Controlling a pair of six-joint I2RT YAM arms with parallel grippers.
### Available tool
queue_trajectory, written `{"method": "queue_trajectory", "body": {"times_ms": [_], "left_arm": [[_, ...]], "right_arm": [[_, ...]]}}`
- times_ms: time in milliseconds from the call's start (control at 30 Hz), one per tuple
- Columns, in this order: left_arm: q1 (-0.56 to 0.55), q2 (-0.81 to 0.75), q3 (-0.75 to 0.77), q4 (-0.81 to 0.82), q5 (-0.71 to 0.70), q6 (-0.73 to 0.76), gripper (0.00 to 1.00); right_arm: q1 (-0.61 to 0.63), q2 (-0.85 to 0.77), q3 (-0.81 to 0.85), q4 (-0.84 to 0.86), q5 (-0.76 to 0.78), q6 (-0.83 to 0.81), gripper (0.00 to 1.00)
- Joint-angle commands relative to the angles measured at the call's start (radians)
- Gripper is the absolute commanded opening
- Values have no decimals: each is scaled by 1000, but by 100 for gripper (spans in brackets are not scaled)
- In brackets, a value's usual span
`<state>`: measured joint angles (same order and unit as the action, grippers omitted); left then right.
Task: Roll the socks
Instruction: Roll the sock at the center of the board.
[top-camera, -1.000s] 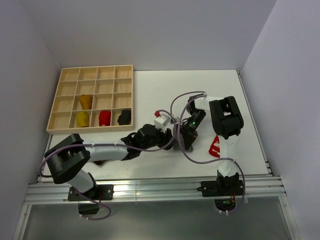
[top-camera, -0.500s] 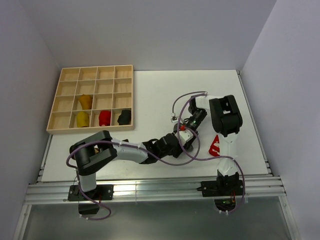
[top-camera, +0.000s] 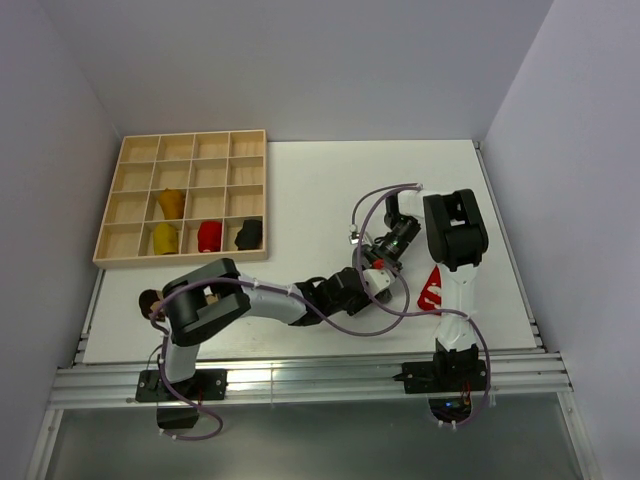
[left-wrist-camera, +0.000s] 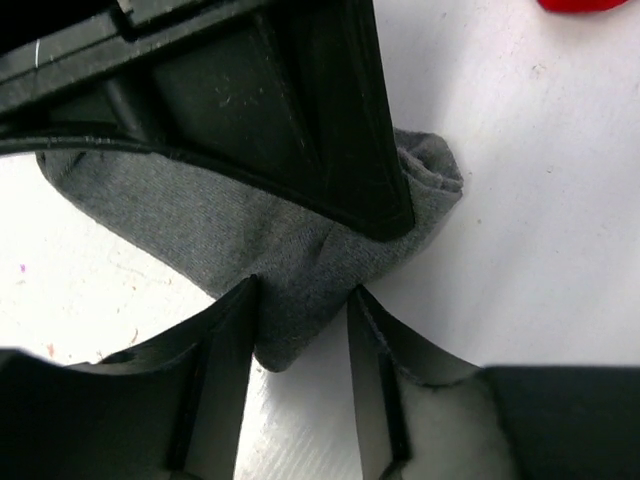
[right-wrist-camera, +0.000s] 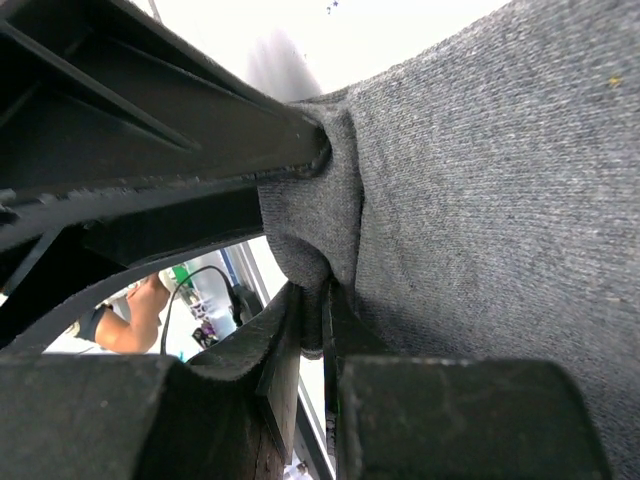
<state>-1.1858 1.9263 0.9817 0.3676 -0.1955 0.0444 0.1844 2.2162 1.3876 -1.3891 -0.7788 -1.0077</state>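
No brand or label can be read; the only markings are the white marks on the red sock (top-camera: 432, 290), too small to make out, which lies flat on the desk (top-camera: 330, 190) at the lower right, beside the right arm's upright link.

The left arm runs from its base at the lower left of the overhead view, bends at the elbow, and stretches its forearm rightward along the near part of the desk to the centre. The right arm rises from its base at the lower right, folds at the top and doubles back down-left to the same spot.

The grey sock (left-wrist-camera: 200, 215) lies on the desk at the centre, between the two wrists. The left pincer (left-wrist-camera: 300, 310) is still partly open, closing around its lower fold. The right pincer (right-wrist-camera: 322, 320) is nipped nearly together on a thin pleat of the same sock.

In the wooden tray (top-camera: 195, 134) at the upper left sit a mustard bundle (top-camera: 171, 203), a yellow bundle (top-camera: 163, 238), a red bundle (top-camera: 208, 236) and a dark bundle (top-camera: 248, 234), each in its own compartment.
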Motion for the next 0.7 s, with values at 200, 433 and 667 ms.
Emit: {"method": "queue_trajectory", "body": {"times_ms": [200,433,667], "left_arm": [[-3,68,97,-108,60,15,9],[66,59,167,-314,364,-136,0],[184,80,184,-364,629,-290,0]], "right_arm": [[-22,-16,4,-12,41,-11,21],[-92,-219,-62,234,18,156,39],[-238,-438,-157,470,9,293,41]]}}
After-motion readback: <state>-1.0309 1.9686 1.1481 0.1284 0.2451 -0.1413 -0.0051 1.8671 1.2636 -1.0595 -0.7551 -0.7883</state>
